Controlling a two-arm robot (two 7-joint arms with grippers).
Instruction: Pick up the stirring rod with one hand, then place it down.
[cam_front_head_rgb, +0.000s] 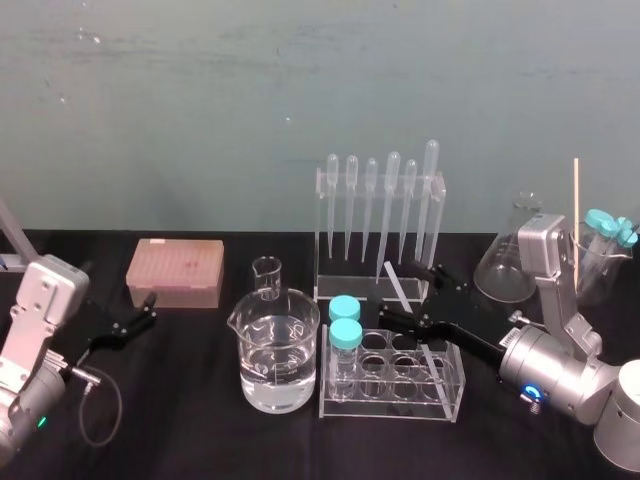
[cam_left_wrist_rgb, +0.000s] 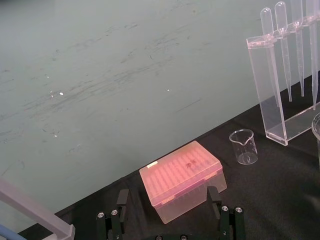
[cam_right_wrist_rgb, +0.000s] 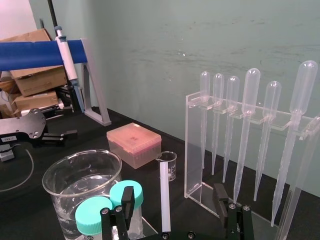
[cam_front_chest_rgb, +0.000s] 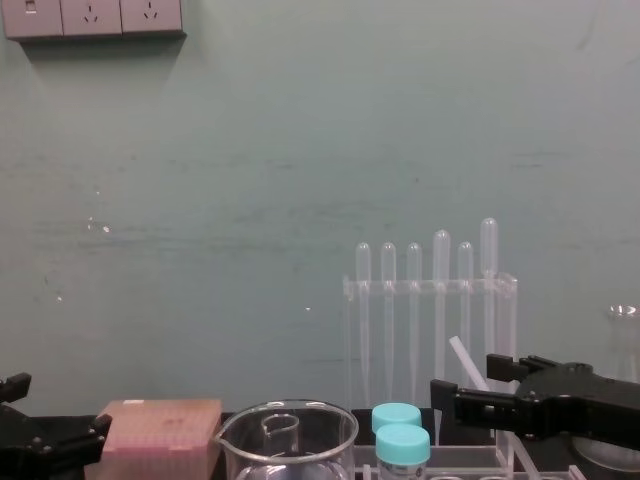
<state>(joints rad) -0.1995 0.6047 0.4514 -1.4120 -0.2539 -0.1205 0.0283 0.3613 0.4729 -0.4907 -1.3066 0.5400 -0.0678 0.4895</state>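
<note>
Nearest you, at 8 o'clock on the table, your left gripper (cam_left_wrist_rgb: 167, 197) sits parked facing the pink tip box (cam_front_head_rgb: 175, 272), its fingers spread wide with nothing between them.

Your right gripper (cam_right_wrist_rgb: 173, 194) is the one that matters. It reaches in from 4 o'clock over the test-tube rack (cam_front_head_rgb: 452, 388), fingers wide apart and gripping nothing. The stirring rod (cam_front_head_rgb: 396, 282) stands in the gap between those fingers, apart from both and a little nearer one than the other. Its foot seems to rest in a rack cell. Its long axis leans from 5 o'clock up toward 11 o'clock, with the top end just in front of the pipette stand (cam_front_head_rgb: 436, 185).

The right arm is by far the nearer, and closing straight across the rod should take it. You have no brand, label or writing to read anywhere.
</note>
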